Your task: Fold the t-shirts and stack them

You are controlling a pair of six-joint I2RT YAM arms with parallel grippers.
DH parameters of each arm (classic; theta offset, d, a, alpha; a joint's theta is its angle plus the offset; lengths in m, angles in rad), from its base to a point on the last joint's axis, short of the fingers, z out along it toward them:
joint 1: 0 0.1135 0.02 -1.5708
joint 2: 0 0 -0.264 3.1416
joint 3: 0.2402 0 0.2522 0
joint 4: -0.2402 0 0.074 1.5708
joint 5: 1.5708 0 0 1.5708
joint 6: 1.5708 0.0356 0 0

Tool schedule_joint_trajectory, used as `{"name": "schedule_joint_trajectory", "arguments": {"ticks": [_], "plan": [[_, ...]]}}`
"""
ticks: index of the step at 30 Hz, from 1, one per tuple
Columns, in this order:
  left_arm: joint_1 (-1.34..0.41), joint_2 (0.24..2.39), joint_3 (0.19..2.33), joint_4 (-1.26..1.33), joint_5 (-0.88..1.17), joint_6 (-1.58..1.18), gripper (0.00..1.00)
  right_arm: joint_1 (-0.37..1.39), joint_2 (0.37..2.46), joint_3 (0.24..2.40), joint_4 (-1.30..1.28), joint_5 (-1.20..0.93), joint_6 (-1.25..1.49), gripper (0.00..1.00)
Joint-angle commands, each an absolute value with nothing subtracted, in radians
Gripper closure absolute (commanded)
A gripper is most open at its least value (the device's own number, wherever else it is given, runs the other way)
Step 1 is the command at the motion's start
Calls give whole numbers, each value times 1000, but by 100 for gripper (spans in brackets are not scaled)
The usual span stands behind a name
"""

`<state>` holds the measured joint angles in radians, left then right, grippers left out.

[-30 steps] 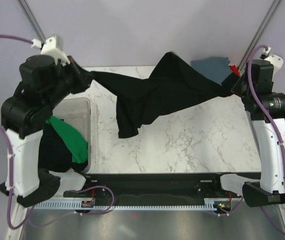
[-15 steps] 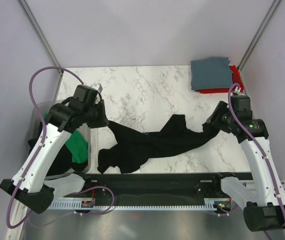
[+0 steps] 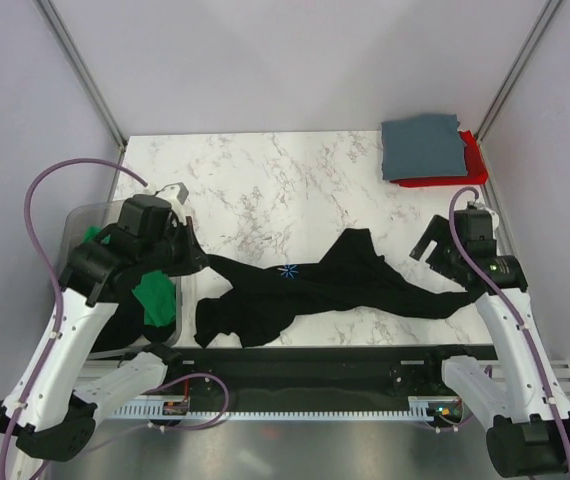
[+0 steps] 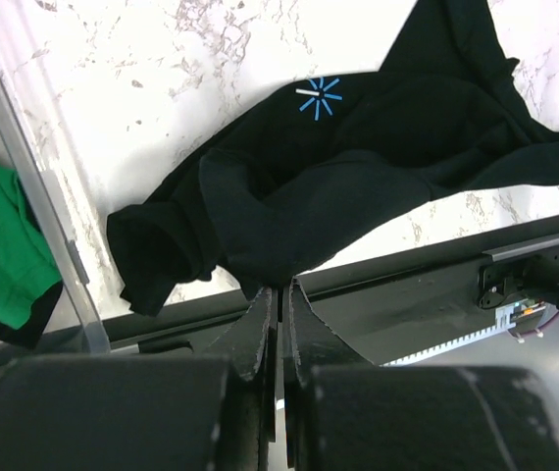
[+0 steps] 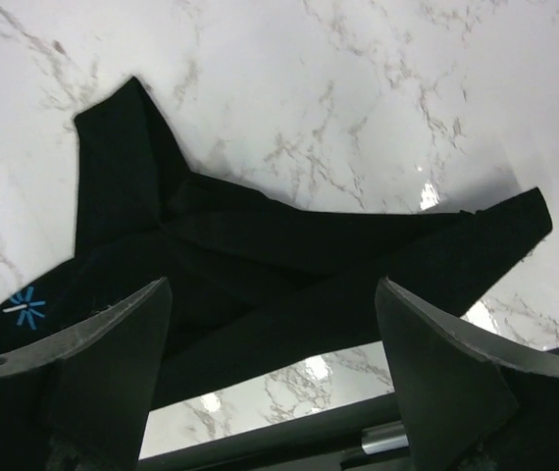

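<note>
A large black t-shirt [image 3: 305, 290] with a small blue-white starburst print [image 3: 288, 270] lies crumpled across the near part of the marble table. My left gripper [image 3: 197, 262] is shut on its left edge, and in the left wrist view the black t-shirt [image 4: 358, 167] runs up into the closed tips of the left gripper [image 4: 281, 287]. My right gripper [image 3: 435, 255] stands wide open just above the shirt's right end. In the right wrist view the right gripper [image 5: 272, 294] holds nothing, and the black t-shirt [image 5: 260, 255] lies flat below it. A green t-shirt [image 3: 153, 295] sits in the bin. A folded grey-blue t-shirt [image 3: 423, 147] rests on a red one [image 3: 470, 165] at the far right.
The clear plastic bin [image 4: 44, 216] stands at the table's left edge, mostly under my left arm. A black rail [image 3: 315, 360] runs along the near edge, close to the shirt's hem. Bare marble [image 3: 265, 180] shows behind the shirt.
Both arms came down from a raised stretch and the black t-shirt dropped onto the table. The right gripper opened and let go of its end. The left stayed shut.
</note>
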<state>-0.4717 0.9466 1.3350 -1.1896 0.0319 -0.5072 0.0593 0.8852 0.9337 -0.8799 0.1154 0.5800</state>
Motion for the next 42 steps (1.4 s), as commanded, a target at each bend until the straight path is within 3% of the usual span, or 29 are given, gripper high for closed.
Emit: {"name": "schedule_joint_trajectory", "arguments": {"ticks": [1,5,9,16,23,29,36,42], "plan": [[-469,894,1347,-1233,3,-509,98,55,841,820,-870,170,598,10],[-469,867,1273,-1217,3,-538,98,55,781,688,-792,20,736,19],[-469,841,1168,-1164,12,-560,98,58,827,525,-579,-309,856,27],[-469,839,1132,-1135,3,-540,98,153,1040,566,-315,-357,799,29],[-469,816,1151,-1169,-69,-517,98,349,1279,704,-235,-294,802,28],[-469,805,1160,-1206,-120,-508,98,368,1527,742,-130,-270,773,29],[-468,833,1280,-1284,-205,-473,98,267,1831,1012,-129,-281,709,30],[-468,851,1350,-1318,-284,-451,98,207,2077,1473,-210,-284,669,30]]}}
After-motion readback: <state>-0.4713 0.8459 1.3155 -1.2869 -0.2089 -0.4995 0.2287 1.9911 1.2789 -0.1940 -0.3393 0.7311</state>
